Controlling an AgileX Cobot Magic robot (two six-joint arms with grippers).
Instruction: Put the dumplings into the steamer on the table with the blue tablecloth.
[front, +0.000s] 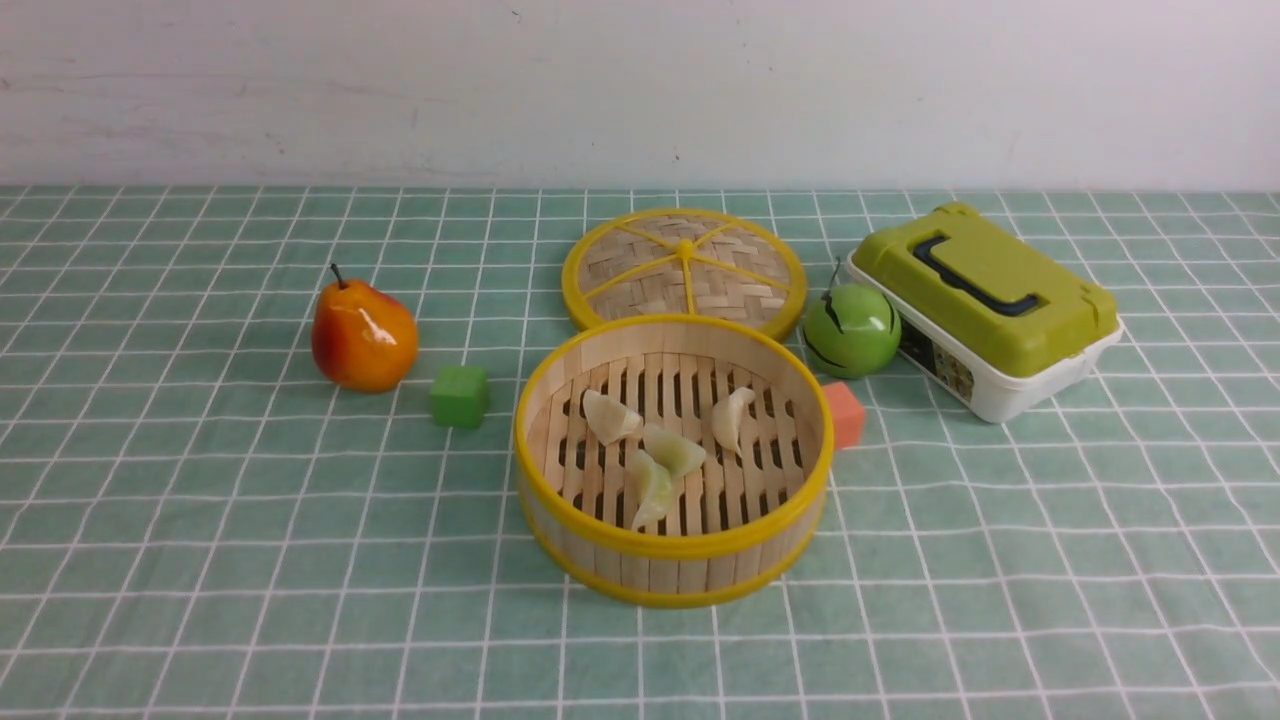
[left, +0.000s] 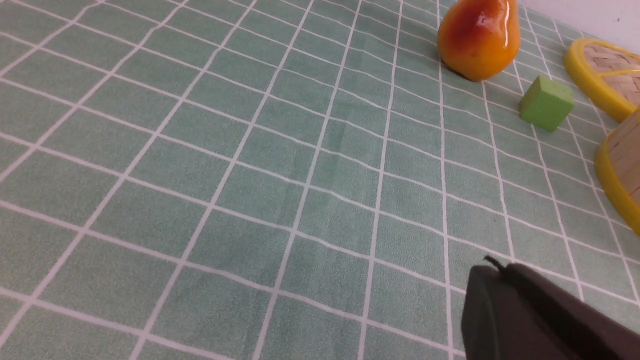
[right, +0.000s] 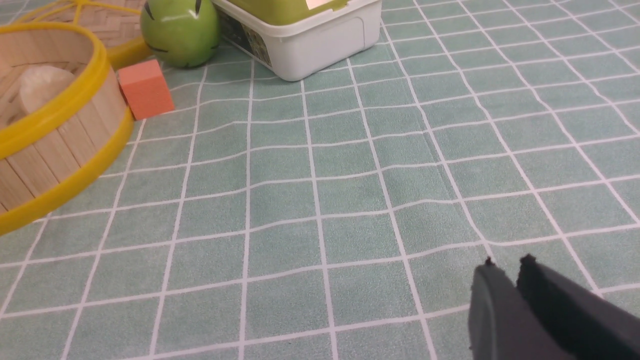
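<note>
A pale wall backs the checked green surface (front: 200, 560). The steamer (front: 672, 560) sits mid-surface, all four dumplings (front: 672, 448) on its slats. Both hands, left hand (left: 492, 272) and right hand (right: 505, 267), are closed and empty; they should probably stay clear of the steamer.

A plain whitish wall (front: 640, 90), faintly scuffed; even light.

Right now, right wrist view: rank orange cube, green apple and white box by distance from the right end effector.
1. Orange cube, beside the steamer wall.
2. Green apple, behind the cube.
3. White box, next to the apple; too close to call against it.
Right end effector.
</note>
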